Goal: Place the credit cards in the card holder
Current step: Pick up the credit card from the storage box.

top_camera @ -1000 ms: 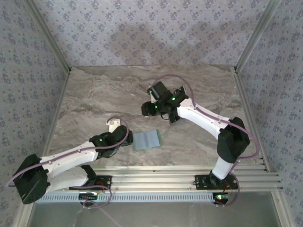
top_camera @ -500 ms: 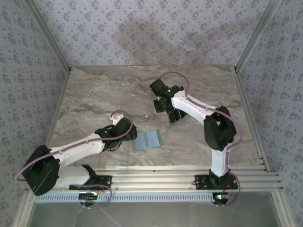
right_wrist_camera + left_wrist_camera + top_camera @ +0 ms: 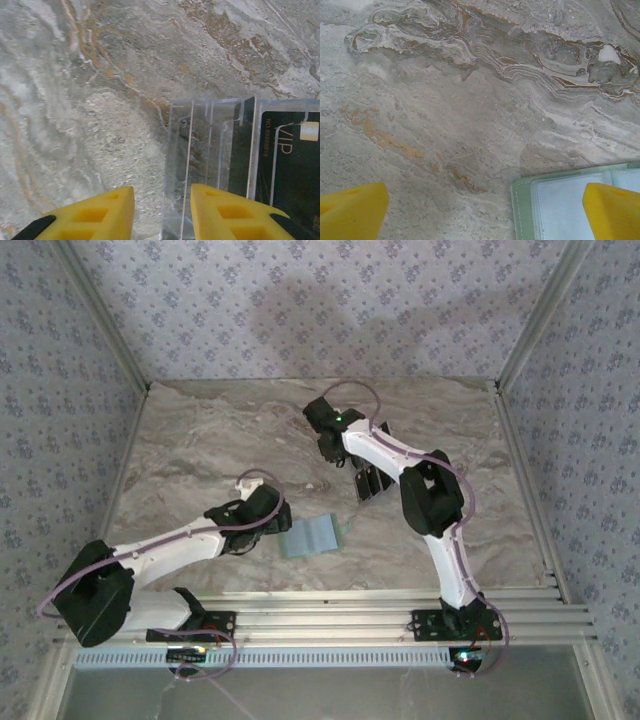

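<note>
At the card holder [image 3: 555, 205], left jaws stand wide — right jaws narrowly apart.

Green card holder [image 3: 311, 537] on marble table [image 3: 200, 440]

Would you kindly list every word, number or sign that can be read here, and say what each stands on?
"VIP": on the black credit card standing in the clear slotted stand.
"NO" followed by small digits: same card, the digits too small to read surely.
On the card holder: no lettering visible.
</note>
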You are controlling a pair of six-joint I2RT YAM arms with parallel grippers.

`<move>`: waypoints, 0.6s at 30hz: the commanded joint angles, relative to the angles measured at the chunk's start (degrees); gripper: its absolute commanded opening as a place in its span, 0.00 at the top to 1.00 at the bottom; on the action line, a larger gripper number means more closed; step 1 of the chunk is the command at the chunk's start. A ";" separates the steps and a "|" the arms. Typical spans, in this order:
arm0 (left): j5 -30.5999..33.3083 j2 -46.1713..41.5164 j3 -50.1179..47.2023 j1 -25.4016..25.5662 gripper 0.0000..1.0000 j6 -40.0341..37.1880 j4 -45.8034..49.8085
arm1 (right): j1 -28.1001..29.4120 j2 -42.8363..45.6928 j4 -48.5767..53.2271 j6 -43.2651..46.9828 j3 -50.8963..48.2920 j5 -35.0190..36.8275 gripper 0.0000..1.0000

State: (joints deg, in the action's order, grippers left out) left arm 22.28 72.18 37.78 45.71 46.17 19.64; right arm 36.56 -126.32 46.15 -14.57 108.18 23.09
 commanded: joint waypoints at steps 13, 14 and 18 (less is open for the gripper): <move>-1.16 0.68 0.99 -1.14 0.00 -1.31 -0.92 | -1.57 -4.88 4.21 1.55 4.49 2.96 0.73; -1.12 0.68 0.95 -1.12 0.00 -1.30 -1.00 | -1.58 -4.90 4.21 1.68 4.57 2.80 0.73; -1.20 0.94 0.93 -1.17 0.00 -1.28 -1.23 | -1.58 -5.23 4.90 2.17 4.93 2.92 0.75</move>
State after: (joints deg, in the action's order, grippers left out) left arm 21.58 72.55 37.78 44.99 45.47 19.22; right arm 35.48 -130.06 48.66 -13.28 110.98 24.93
